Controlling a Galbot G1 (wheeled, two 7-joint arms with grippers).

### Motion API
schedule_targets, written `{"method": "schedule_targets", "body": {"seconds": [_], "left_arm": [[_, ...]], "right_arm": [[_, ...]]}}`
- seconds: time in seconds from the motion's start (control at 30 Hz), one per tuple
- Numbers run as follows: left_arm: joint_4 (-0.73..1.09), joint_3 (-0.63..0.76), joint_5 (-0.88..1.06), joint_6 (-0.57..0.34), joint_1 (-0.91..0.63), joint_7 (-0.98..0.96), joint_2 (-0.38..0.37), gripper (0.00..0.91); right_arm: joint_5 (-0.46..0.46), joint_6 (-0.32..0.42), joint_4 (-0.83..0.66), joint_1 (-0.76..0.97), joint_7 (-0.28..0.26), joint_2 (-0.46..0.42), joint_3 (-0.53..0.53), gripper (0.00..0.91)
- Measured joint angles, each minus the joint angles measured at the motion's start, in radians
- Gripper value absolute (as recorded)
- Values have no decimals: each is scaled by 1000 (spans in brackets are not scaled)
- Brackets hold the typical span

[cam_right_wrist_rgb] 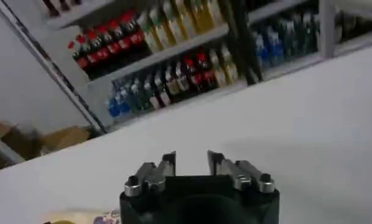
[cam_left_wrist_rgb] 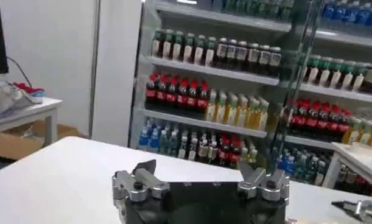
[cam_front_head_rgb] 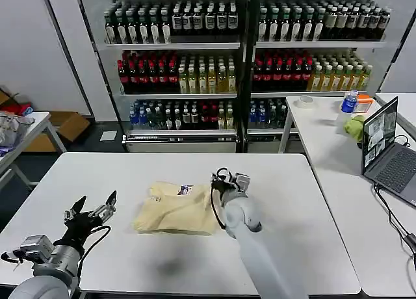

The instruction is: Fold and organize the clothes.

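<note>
The clothes, a pale yellow T-shirt [cam_front_head_rgb: 175, 209], lie folded into a rough rectangle in the middle of the white table [cam_front_head_rgb: 292, 201], with a small neck label at the far edge. A corner of the shirt [cam_right_wrist_rgb: 82, 217] shows in the right wrist view. My right gripper [cam_front_head_rgb: 229, 179] hovers just off the shirt's far right corner, open with nothing between its fingers [cam_right_wrist_rgb: 192, 163]. My left gripper [cam_front_head_rgb: 95, 205] is raised near the table's front left, well left of the shirt, open wide and empty [cam_left_wrist_rgb: 199, 171].
Drink coolers [cam_front_head_rgb: 240, 65] full of bottles stand behind the table. A second table on the right carries a laptop [cam_front_head_rgb: 389, 153], a green cloth [cam_front_head_rgb: 355, 126], a bottle and a tape roll. Another table [cam_front_head_rgb: 19, 136] and cardboard boxes are at the far left.
</note>
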Motion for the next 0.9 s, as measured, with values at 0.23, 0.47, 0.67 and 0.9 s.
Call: {"method": "schedule_targets", "body": {"seconds": [0.23,0.47,0.67,0.9], "left_arm": [[-1,7,25,-21,6,18,12,907],[6,33,90,-51,8,42,13,907],[21,46,144,-76,8,63,19,907],[34,63,175,-87,-2,72,28,907]], "right_arm": [[-219,122,170,-145,-101,-121,30,907],[-381,244,357,-365,-189,-227,127,907],[-475,319,498,-544,-232,-272,230,907],[-541,368,590,-682,-257,-293,322,907]]}}
